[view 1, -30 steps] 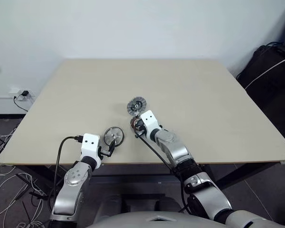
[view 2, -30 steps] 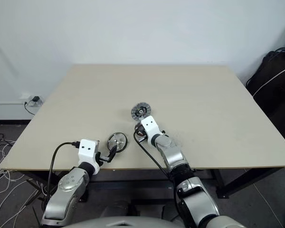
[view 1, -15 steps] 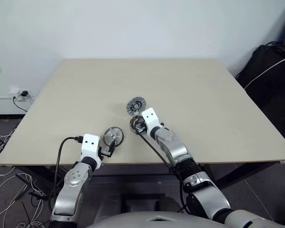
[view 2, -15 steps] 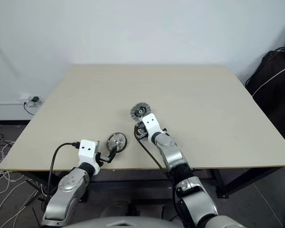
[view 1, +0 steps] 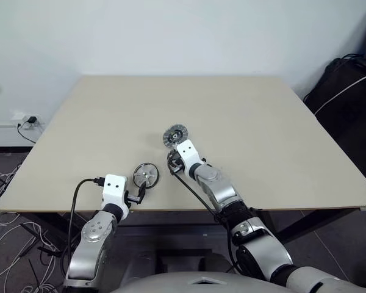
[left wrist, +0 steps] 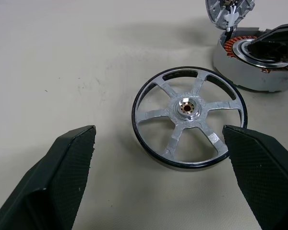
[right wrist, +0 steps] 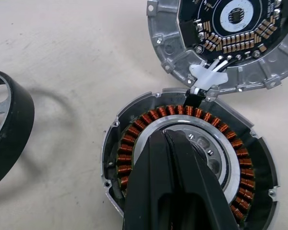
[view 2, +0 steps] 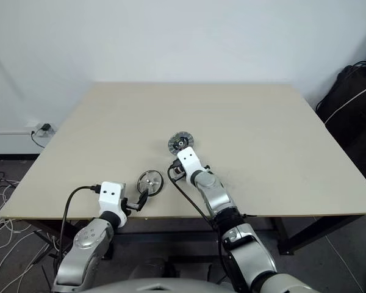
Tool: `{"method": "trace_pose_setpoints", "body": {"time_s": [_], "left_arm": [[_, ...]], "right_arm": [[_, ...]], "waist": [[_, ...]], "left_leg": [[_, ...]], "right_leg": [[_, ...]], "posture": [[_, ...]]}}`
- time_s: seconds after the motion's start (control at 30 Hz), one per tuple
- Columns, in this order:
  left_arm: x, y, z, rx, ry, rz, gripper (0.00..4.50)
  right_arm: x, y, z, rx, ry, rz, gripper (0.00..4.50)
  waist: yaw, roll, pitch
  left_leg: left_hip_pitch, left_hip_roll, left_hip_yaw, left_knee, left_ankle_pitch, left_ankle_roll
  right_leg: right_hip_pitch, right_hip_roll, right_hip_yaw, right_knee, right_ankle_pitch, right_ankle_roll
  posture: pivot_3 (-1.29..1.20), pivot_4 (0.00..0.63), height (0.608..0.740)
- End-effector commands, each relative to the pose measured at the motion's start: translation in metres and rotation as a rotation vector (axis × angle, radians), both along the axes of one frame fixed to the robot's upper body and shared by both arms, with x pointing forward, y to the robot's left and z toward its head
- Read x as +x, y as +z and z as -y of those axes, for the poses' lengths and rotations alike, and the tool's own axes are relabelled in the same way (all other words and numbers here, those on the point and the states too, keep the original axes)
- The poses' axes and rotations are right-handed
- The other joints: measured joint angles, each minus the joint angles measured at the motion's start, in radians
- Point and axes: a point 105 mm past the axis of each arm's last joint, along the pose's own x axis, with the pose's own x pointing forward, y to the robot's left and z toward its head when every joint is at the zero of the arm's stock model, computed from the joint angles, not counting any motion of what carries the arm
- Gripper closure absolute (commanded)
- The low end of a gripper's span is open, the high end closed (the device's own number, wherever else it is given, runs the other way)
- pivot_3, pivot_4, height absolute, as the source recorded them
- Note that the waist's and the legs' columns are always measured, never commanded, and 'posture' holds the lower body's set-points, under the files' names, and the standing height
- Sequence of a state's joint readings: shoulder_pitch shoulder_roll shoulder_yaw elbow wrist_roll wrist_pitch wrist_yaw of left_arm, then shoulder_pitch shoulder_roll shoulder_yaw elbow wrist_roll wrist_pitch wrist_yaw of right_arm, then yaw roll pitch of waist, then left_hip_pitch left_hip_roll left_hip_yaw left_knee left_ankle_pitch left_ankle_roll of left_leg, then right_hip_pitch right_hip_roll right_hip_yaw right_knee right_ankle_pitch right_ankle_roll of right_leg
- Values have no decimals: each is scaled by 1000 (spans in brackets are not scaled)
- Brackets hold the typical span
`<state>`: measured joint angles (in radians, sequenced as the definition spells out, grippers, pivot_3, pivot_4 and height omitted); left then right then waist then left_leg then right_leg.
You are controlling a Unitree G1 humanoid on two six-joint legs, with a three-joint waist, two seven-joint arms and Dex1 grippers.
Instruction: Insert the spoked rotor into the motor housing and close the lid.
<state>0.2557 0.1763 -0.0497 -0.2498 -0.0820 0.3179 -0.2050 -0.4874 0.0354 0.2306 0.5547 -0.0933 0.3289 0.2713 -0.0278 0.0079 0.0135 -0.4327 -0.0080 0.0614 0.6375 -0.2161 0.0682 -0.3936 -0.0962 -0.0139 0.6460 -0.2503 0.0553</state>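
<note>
While the right gripper [right wrist: 182, 158], fingers pressed together, rests over the motor housing [right wrist: 134, 139] mid-table, the spoked rotor [left wrist: 189, 117] lies flat near the table's [view 1: 262, 122] front edge, directly ahead of the nearer, wide-spread left gripper [left wrist: 158, 163]; the lid [view 1: 174, 135] lies behind.

On the beige worktop [view 2: 262, 122] we see the lid [view 2: 180, 144] lying flat, its dark centre facing up. Just in front of it our right gripper [view 2: 174, 171] reaches down to the surface, its white wrist block covering whatever lies under it; we cannot make out its fingers here. Nearer the front edge the spoked rotor [view 2: 150, 181] lies flat. Our left gripper [view 2: 143, 198] sits just before the rotor, black fingers pointing toward it. Loose cables [view 2: 3, 226] lie on the floor at the left.
</note>
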Motion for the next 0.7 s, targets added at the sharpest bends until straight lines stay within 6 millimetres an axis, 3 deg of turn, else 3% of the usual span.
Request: {"method": "trace_pose_setpoints", "body": {"time_s": [0.03,0.23,0.43,0.7], "left_arm": [[4,13,3,-10,-3,57,0],[4,12,3,-12,-6,54,0],[4,12,3,-11,-7,54,0],[5,12,3,-10,-9,54,0]], "right_arm": [[4,17,-11,50,44,57,4470],[13,29,2,79,-46,113,4470],[20,25,19,0,-112,128,4470],[12,12,12,-59,-44,87,4470]], "waist": [[0,0,0],[1,0,0],[0,0,0],[-1,0,0]], "left_leg": [[0,0,0,0,0,0],[0,0,0,0,0,0],[0,0,0,0,0,0],[1,0,0,-1,1,-1]], "right_leg": [[0,0,0,0,0,0],[0,0,0,0,0,0],[0,0,0,0,0,0],[0,0,0,0,0,-1]], "posture": [[0,0,740],[0,0,740],[0,0,740],[0,0,740]]}}
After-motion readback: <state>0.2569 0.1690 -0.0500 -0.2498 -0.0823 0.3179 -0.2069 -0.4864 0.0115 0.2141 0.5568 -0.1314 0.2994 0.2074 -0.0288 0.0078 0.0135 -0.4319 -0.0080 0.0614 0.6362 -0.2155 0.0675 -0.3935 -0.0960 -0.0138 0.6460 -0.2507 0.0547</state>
